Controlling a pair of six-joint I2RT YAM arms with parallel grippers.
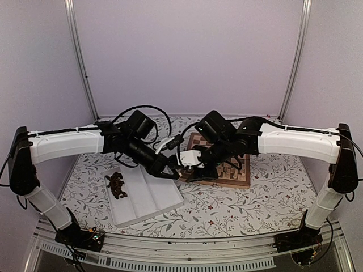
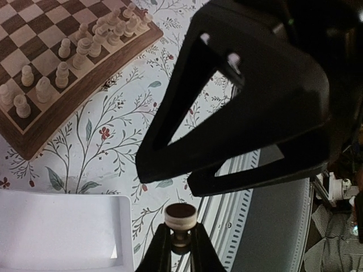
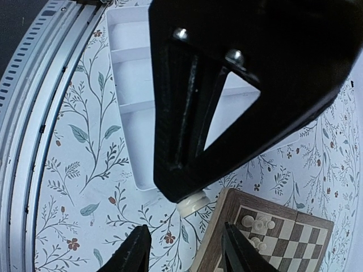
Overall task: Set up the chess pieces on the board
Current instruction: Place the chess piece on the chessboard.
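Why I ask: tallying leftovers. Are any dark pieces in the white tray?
Yes, a heap of dark pieces lies in the left compartment of the tray.
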